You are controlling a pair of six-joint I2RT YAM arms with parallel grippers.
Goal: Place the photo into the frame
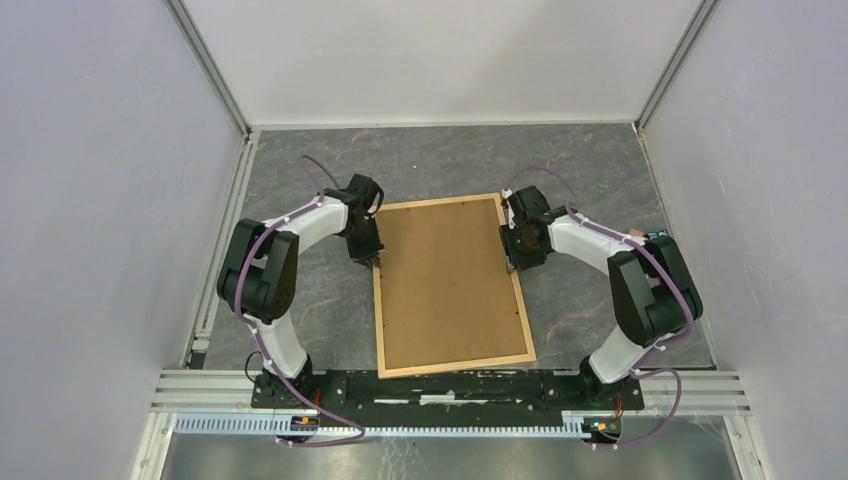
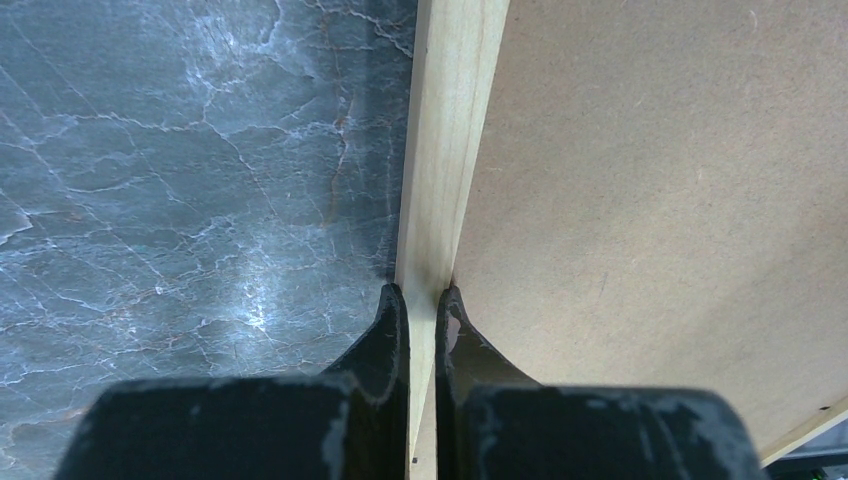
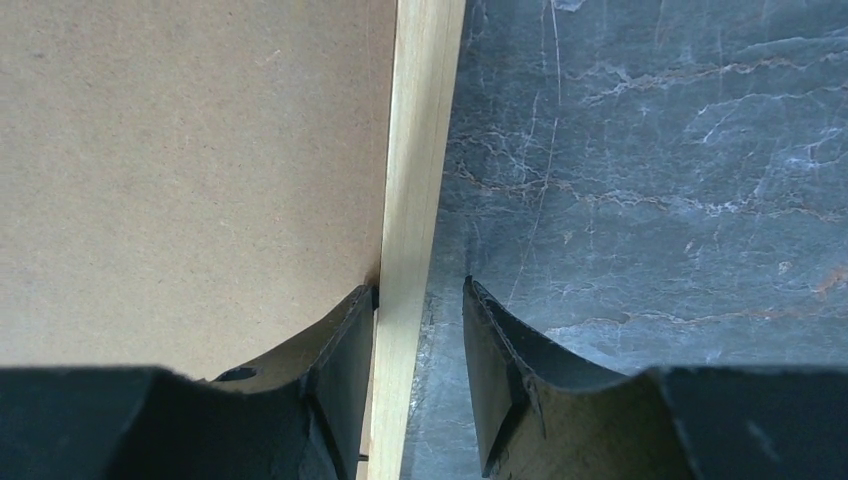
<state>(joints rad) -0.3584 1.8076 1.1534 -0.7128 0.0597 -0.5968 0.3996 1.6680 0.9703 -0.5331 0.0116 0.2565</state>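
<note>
Frame [image 1: 455, 366] on table [image 1: 440, 160], left jaws clenched on its strip, right jaws released astride opposite strip.

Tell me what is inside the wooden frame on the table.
A plain brown board fills the frame, lying flat within its light wood strips. Whatever is beneath that board is covered and cannot be seen from any view.

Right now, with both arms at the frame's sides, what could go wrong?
The left tool pinches one strip of the frame while the right tool only straddles its strip, open; lifting would likely twist the frame. The brown backing board lying in it might slip out if it tilts.
</note>
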